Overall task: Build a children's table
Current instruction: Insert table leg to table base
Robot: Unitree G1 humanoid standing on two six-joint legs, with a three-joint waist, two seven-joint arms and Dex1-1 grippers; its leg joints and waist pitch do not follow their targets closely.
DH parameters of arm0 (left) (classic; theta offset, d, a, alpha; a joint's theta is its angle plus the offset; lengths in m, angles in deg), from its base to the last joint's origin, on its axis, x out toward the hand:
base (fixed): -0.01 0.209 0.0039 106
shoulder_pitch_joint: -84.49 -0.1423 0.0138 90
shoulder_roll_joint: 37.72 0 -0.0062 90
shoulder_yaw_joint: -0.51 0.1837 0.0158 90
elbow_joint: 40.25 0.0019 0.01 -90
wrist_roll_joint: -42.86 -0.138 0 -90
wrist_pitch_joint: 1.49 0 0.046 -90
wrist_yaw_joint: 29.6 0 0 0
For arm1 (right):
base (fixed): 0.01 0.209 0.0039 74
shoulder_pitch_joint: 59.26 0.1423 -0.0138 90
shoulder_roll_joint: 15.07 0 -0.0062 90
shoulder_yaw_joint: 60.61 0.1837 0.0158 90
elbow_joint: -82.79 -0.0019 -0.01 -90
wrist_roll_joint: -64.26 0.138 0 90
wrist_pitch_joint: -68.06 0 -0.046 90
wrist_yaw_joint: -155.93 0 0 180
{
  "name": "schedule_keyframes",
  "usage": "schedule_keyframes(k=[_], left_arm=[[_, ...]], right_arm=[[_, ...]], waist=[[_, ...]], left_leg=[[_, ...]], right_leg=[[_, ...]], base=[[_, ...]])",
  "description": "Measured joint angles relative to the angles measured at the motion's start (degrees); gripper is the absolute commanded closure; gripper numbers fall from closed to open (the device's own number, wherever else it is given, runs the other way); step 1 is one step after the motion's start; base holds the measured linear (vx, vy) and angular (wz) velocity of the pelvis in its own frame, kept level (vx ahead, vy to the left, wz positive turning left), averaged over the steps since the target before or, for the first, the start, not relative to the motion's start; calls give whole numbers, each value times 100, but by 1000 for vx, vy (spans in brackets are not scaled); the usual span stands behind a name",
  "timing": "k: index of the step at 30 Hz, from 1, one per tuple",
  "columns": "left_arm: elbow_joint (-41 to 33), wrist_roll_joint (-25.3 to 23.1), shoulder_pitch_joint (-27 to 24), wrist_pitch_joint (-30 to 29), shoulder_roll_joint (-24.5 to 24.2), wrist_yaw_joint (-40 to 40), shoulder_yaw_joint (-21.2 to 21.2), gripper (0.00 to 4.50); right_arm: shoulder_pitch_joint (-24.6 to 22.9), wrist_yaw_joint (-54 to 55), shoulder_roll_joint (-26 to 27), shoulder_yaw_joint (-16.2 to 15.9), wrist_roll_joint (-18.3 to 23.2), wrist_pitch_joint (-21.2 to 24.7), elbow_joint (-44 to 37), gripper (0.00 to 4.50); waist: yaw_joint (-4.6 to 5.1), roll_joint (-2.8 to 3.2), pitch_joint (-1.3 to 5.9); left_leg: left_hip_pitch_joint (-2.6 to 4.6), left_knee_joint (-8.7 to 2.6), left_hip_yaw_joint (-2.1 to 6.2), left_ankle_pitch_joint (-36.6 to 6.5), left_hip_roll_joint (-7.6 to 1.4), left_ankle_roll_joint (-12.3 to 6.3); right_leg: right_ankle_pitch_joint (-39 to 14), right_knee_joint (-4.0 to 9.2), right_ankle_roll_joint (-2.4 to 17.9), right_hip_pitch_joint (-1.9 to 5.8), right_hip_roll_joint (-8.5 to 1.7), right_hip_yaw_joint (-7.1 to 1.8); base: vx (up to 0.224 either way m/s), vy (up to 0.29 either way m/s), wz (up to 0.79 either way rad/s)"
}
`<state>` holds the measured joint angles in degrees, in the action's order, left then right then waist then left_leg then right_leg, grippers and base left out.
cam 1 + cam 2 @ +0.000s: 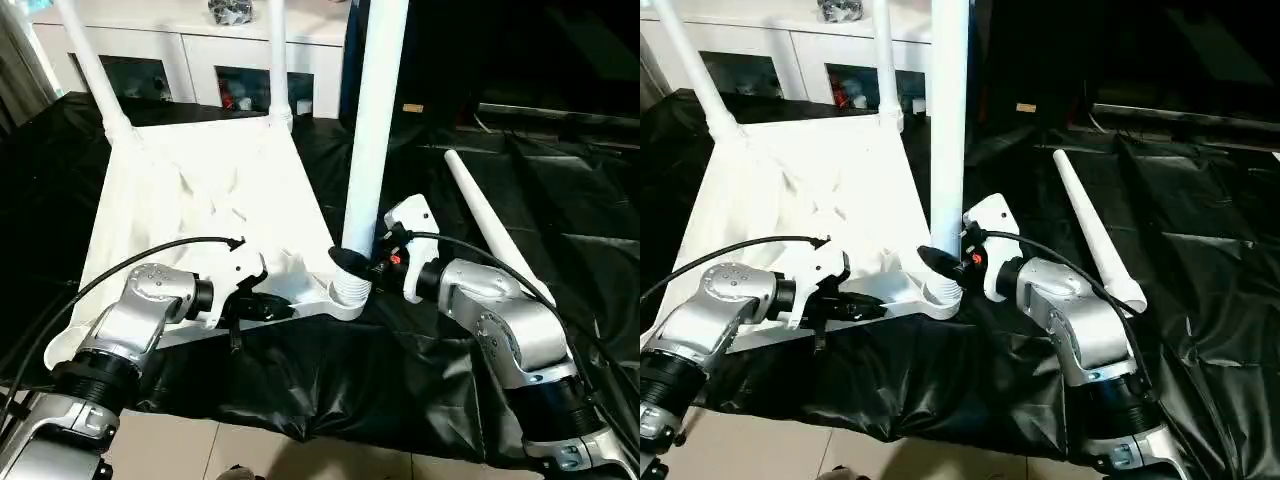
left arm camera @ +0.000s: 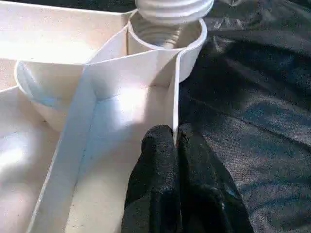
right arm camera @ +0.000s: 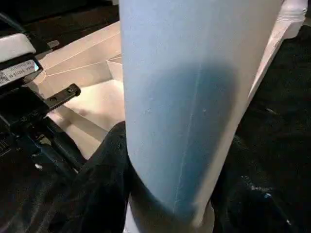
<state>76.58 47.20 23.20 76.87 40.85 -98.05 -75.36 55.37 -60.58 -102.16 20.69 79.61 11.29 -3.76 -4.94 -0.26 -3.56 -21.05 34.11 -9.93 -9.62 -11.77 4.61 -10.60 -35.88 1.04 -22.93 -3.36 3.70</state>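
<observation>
I see the table top (image 1: 200, 200) lying upside down on black sheeting (image 1: 480, 400), ribbed underside facing up, its near edge just ahead of both arms. My left gripper (image 2: 176, 141) has its black fingers pressed together on a thin upright rib at the near edge of the top, just left of the near right corner socket (image 1: 350, 290). My right gripper (image 1: 352, 262) is clamped around the base of an upright leg (image 1: 375, 130), whose threaded end sits at that socket; whether it is seated I cannot tell. The leg is a smooth, white, tapered plastic tube. Two more legs (image 1: 95, 65) stand in the far corners. A fourth leg (image 1: 490, 225) lies loose on the sheeting, right of my right gripper. The sheeting is glossy and creased. A white cabinet (image 1: 200, 60) stands beyond.
</observation>
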Motion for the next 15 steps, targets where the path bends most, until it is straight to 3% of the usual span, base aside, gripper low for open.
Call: schedule_keyframes(k=[15], left_arm=[[0,-9,2,-101,15,63,-2,450]], right_arm=[[112,-17,254,90,-9,-450,777,263]], waist=[[16,-27,15]], left_leg=[[3,0,0,0,0,0]], right_leg=[[-10,-2,-18,0,0,0]], base=[[0,0,0]])
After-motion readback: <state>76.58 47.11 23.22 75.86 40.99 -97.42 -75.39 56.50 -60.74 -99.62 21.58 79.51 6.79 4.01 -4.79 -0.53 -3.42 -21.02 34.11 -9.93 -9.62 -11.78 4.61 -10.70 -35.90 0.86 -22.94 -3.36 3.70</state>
